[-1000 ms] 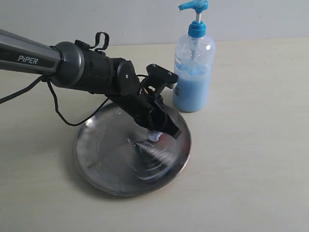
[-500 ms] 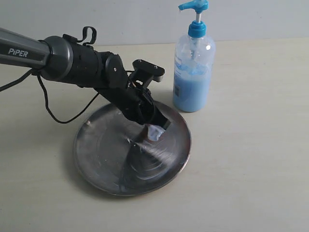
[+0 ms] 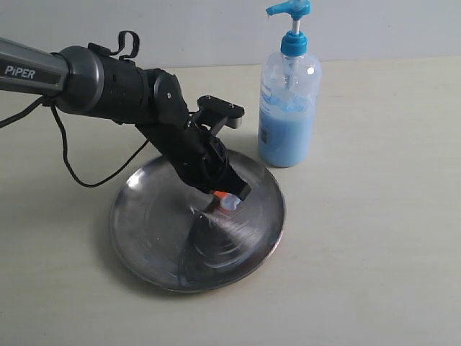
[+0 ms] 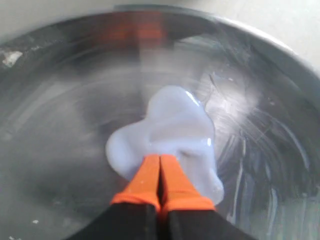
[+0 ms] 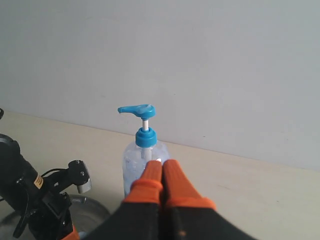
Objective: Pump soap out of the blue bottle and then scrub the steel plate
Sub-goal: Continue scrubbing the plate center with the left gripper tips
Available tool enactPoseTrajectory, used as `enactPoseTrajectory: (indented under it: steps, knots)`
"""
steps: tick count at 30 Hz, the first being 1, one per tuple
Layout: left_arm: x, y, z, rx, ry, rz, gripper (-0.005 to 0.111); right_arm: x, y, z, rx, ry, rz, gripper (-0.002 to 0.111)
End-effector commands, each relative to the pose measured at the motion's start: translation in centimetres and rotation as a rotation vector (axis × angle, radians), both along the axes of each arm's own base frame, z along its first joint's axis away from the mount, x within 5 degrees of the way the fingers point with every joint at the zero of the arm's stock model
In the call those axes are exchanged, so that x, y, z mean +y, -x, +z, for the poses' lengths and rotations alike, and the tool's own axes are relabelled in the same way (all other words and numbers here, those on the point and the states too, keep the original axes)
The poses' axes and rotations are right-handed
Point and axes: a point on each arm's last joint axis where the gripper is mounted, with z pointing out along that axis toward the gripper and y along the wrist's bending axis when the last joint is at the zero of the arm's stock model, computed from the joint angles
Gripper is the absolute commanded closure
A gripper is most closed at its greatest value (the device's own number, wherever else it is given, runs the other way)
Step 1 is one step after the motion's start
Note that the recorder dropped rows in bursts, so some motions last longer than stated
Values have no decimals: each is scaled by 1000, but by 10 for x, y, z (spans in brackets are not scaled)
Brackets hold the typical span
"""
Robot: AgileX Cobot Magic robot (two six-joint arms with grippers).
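The steel plate [image 3: 155,238] lies on the table, streaked with swirl marks. A glossy pale blue blob of soap [image 4: 170,125] sits on it right of centre, also showing as soap [image 3: 229,205] in the exterior view. My left gripper [image 3: 225,197] is shut, its orange fingertips [image 4: 172,172] pressed together and dipping into the edge of the blob. The blue bottle [image 3: 288,108] stands upright just behind the plate's right rim. My right gripper [image 5: 161,167] is shut with nothing in it, held off the table with the blue bottle [image 5: 142,150] beyond its tips.
The left arm [image 3: 122,94] and its black cable [image 3: 72,162] reach in from the left above the plate's back half. A pale wall [image 5: 200,65] rises behind the table. Bare tabletop [image 3: 374,238] spreads to the right of the plate.
My left gripper has drawn back leftward across the plate, staying low in the soap; its wrist has turned so the orange tips now show. The bottle has not moved.
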Motion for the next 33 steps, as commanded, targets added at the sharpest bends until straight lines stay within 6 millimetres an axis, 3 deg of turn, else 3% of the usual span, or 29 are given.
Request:
enactPoseTrajectory:
  steps: [1, 14, 24, 33]
  knots:
    - [1, 10, -10, 120, -2, 28, 107, 0, 1, -1, -5, -2, 1, 108]
    - [-9, 11, -5, 191, 121, 146, 107, 0, 1, -1, -2, -3, 2, 108]
    - [-10, -3, -3, 44, 156, 188, 107, 0, 1, -1, 0, -2, 2, 108]
    - [-8, -11, -2, -114, 120, 49, 107, 0, 1, -1, 0, -2, 2, 108]
